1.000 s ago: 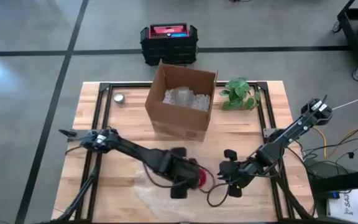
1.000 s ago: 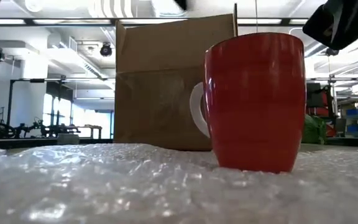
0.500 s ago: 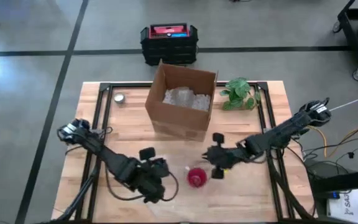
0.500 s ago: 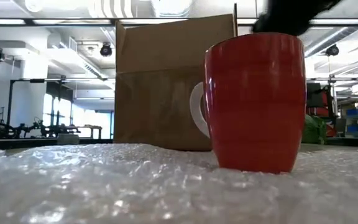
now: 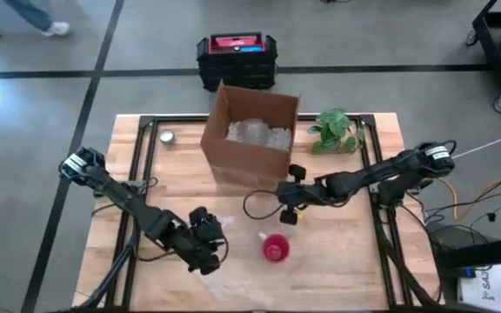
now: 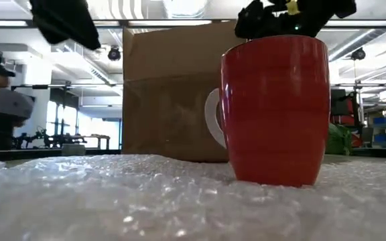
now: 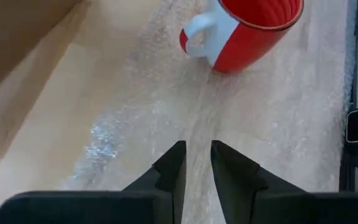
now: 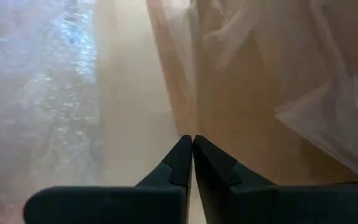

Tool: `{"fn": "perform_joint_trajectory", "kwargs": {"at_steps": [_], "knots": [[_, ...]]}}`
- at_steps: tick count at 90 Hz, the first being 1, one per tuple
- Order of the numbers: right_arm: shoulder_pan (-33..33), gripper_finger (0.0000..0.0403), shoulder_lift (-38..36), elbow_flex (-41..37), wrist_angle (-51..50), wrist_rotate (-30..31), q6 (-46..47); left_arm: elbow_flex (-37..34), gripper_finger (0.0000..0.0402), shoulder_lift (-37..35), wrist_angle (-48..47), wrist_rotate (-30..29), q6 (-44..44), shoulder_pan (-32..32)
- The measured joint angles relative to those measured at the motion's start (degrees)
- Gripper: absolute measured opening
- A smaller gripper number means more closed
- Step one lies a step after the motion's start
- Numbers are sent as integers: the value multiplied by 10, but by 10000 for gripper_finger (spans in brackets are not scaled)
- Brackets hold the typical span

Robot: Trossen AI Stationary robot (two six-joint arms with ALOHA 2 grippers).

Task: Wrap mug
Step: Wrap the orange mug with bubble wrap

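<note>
Both arms have drawn away from the mug (image 5: 274, 249) since a second ago, leaving it upright and untouched on the bubble wrap (image 6: 112, 201). Hovering just left of the mug over the sheet's near-left part, the left gripper (image 5: 205, 244) has its fingers a narrow gap apart and holds nothing. Up beside the cardboard box (image 5: 249, 139), beyond the mug, the right gripper (image 5: 291, 193) has its fingertips pressed together, empty. Standing the mug on the sheet probably lets an edge be folded over it; that fold looks not yet begun.
</note>
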Motion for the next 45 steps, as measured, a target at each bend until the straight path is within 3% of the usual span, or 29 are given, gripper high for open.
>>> {"fn": "perform_joint_trajectory", "kwargs": {"at_steps": [45], "knots": [[-78, 2, 0, 0, -41, 20, -36, -17, 59, 0, 33, 6, 2, 0]]}}
